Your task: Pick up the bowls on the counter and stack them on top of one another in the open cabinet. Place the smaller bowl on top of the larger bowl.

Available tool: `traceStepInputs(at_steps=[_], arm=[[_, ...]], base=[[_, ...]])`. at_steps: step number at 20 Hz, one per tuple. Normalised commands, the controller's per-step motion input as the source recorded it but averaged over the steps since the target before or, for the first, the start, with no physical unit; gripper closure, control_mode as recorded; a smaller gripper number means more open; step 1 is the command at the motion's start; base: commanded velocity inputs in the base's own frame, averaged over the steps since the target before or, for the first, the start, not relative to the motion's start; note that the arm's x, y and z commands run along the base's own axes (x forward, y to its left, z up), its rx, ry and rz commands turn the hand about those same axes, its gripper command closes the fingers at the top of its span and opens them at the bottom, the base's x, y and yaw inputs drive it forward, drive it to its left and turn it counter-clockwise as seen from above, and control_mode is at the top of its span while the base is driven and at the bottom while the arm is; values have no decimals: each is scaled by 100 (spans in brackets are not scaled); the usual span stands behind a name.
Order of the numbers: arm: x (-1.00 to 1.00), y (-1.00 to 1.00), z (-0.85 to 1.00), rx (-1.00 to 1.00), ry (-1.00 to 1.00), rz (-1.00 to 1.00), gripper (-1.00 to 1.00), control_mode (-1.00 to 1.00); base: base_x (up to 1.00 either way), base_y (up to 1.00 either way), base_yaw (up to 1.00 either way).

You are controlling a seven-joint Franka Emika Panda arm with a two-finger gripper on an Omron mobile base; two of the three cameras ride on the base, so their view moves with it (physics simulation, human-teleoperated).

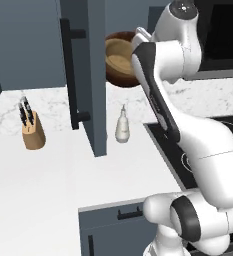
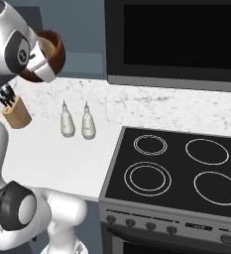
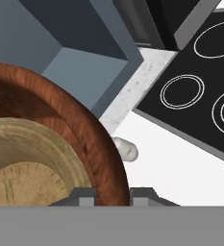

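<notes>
Already the larger bowl (image 1: 122, 59) is up at cabinet height, carried on the end of the arm beside the open cabinet (image 1: 83, 75) door, with the smaller bowl (image 3: 31, 163) nested inside it. In the hand view the tan bowl sits within the reddish-brown wall (image 3: 92, 139), and the two finger tips (image 3: 87, 196) stand one on each side of that brown rim. So the pincer (image 3: 113, 197) appears clenched on the larger bowl's rim, though the contact itself lies at the very bottom edge of the view.

Seen from the left base camera the bowl's mouth faces sideways toward the camera, tilted well off level. In the right base view it hangs high at the far left, above the knife block (image 2: 15, 111) and the two white bottles (image 2: 76, 121) on the table (image 2: 62, 158).

Risks, as I judge them:
- The tan bowl lies loose inside; with this tilt it could slide out and drop onto the table or the bottles below.
- A one-sided rim hold on a deep, glossy bowl may let it swing or slip if the wrist turns fast.
- The door edge and its black bar handle (image 1: 70, 75) are near the bowl's left side; a sideways move could knock against them.
- Whether the bowl is inside the cabinet opening or just in front of it I cannot tell, so letting go now might miss the shelf.
</notes>
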Motion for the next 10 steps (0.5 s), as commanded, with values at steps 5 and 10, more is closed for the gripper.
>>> traceStepInputs(at_steps=[5, 10], arm=[[80, 0, 0, 0, 0, -9, 100, -100], [76, 0, 0, 0, 0, -10, 100, -100]], base=[[0, 0, 0], [0, 0, 0]])
